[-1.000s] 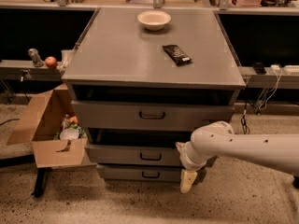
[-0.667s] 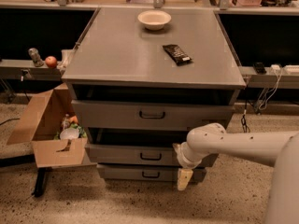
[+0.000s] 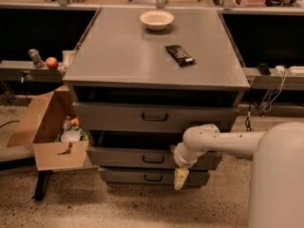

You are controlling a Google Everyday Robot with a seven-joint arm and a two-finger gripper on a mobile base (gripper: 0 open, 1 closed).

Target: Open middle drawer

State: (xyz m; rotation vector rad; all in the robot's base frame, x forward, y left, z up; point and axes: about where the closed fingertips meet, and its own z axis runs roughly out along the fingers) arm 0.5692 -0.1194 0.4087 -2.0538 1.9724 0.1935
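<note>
The grey cabinet (image 3: 142, 56) has three drawers. The middle drawer (image 3: 123, 156) is a wide shallow grey front with a small dark loop handle (image 3: 153, 159), and a dark gap shows above it. The taller top drawer (image 3: 109, 115) is above it and the lowest drawer (image 3: 123, 175) is below. My gripper (image 3: 180, 177) hangs from the white arm (image 3: 223, 144). It points down in front of the right part of the middle and lowest drawers, to the right of the handle. It holds nothing that I can see.
A white bowl (image 3: 156, 19) and a dark snack packet (image 3: 179, 54) lie on the cabinet top. An open cardboard box (image 3: 47, 127) with items stands on the floor at the left. An apple (image 3: 51, 62) sits on the left ledge. Cables (image 3: 273, 87) hang at the right.
My gripper and forearm have moved a little to the left and down, closer to the middle drawer's handle. The drawers have not moved.
</note>
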